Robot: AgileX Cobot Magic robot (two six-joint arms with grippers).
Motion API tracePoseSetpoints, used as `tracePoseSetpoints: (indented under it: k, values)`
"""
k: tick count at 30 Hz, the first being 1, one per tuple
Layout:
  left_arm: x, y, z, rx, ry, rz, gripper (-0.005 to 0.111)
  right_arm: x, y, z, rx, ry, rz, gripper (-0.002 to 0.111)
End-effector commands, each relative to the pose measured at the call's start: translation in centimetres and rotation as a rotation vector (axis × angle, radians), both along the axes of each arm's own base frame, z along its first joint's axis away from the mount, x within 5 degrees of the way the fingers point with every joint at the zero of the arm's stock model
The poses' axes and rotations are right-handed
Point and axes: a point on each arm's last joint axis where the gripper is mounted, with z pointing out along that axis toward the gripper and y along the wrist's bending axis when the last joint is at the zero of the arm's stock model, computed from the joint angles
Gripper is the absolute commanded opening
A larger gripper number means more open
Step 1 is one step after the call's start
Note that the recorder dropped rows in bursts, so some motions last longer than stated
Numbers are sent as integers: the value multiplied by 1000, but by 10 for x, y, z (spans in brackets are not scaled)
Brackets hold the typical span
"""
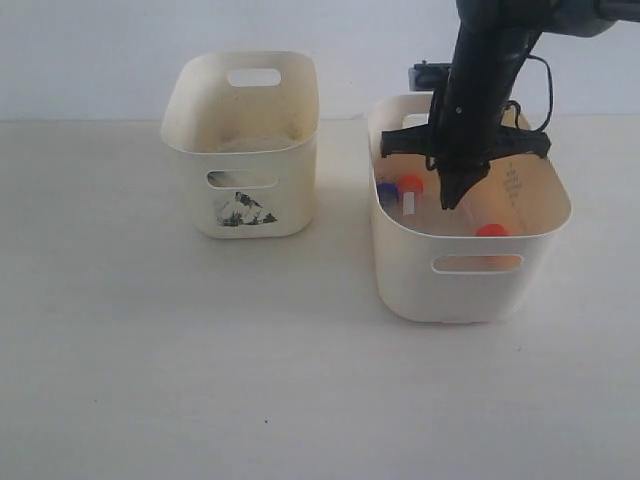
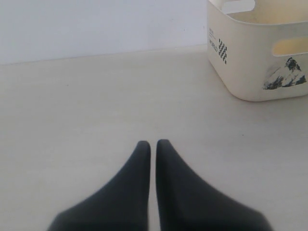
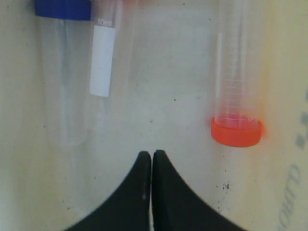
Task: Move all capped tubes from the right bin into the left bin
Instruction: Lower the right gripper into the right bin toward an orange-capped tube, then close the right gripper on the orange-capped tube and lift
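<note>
Right pincer [image 3: 152, 155], tips together, near orange-capped tube [image 3: 236, 96]

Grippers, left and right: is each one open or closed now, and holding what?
Left gripper: closed, holding nothing.
Right gripper: closed, holding nothing, inside the right bin.

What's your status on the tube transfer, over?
Left gripper shut, empty, over table. Right gripper shut, empty, down in right bin. Capped tubes lying there, none grasped. No obstruction seen.
</note>
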Motion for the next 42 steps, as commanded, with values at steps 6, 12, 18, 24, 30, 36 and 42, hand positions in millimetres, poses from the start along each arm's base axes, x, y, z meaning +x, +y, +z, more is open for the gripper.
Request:
tracePoseSetpoints:
  k: [6,12,18,24,30,36,42]
  values:
    - [0,-1,2,-21,-11,-1,4,3,0,-19,7,46,11,0]
    - [0,-1,2,-21,-11,-1,4,4,0,-25,4,60,11,3]
    - [0,-1,2,-21,-11,-1,4,6,4,-25,45,34,-1,42]
    - [0,-1,2,-21,-11,-1,4,11,5,-25,62,-15,-42,59]
    - [0,-1,2,-21,-11,-1,4,14,8,-31,86,-26,-52,59]
    - [0,-1,2,-21,-11,-1,4,16,8,-45,80,-12,-54,59]
    - [0,-1,2,-21,-11,-1,4,19,10,-61,88,4,-79,59]
